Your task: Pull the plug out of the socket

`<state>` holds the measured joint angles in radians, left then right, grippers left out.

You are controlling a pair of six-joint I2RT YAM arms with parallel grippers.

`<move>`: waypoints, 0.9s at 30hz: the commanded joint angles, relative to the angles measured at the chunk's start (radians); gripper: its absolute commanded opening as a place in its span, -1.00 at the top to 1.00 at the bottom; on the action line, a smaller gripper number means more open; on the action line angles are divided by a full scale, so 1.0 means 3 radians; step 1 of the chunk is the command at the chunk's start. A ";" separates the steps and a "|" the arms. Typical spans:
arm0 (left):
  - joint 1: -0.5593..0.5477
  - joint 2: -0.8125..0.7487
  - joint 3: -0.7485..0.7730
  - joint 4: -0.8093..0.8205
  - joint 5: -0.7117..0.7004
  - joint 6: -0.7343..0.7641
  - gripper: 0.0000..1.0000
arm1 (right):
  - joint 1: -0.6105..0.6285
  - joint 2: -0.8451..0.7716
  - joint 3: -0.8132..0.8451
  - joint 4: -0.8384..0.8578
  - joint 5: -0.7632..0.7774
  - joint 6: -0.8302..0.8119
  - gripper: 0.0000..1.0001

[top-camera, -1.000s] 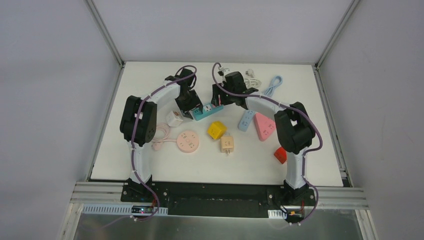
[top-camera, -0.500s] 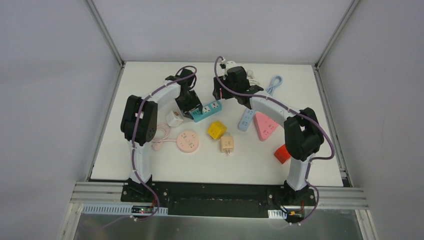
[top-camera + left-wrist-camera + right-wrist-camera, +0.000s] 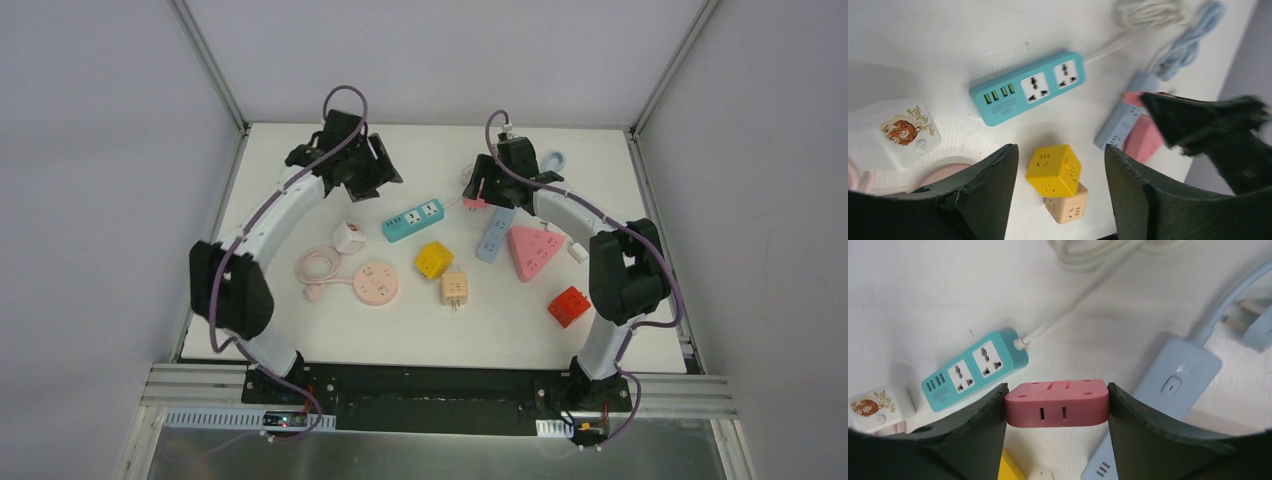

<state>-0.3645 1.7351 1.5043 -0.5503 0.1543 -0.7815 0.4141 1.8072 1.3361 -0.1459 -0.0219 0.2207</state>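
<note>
while the right gripper (image 3: 1057, 407) is clamping its two fingers on the short ends of the pink plug (image 3: 1057, 401), it is hanging over the far half of the worktop, right of centre, with the plug well clear of the teal socket strip (image 3: 975, 371). both outlets of that strip are showing empty; it is lying near the middle of the far half, its white cord (image 3: 1068, 310) running toward the far edge. the left gripper (image 3: 1060, 152) is hovering toward the far left corner, spread wide with nothing between its fingers. a yellow cube (image 3: 433, 260), a peach cube (image 3: 455, 289), a round pink socket (image 3: 377, 282) and a red block (image 3: 568, 306) are sitting on the white worktop (image 3: 300, 330), and grey walls (image 3: 420, 60) are closing it in on three sides.
</note>
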 commanded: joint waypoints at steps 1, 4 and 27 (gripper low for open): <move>0.0014 -0.0792 -0.0180 0.0074 -0.0345 0.0279 -0.33 | 0.0048 -0.0108 -0.0077 -0.0174 -0.0279 0.0341 0.12; 0.0018 -0.1202 -0.0374 0.0011 -0.0492 0.0422 -0.47 | 0.0050 -0.0019 -0.0080 -0.0225 -0.0360 0.0458 0.05; 0.0018 -0.2980 -0.1123 -0.0912 -0.1248 0.0881 -0.98 | 0.0048 0.0546 0.0452 -0.0598 -0.0244 0.0511 -0.83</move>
<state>-0.3645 0.8639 1.1713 -0.7509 -0.1844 -0.5564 0.4278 1.9938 1.4242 -0.3115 -0.1013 0.4061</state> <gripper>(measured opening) 0.990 0.897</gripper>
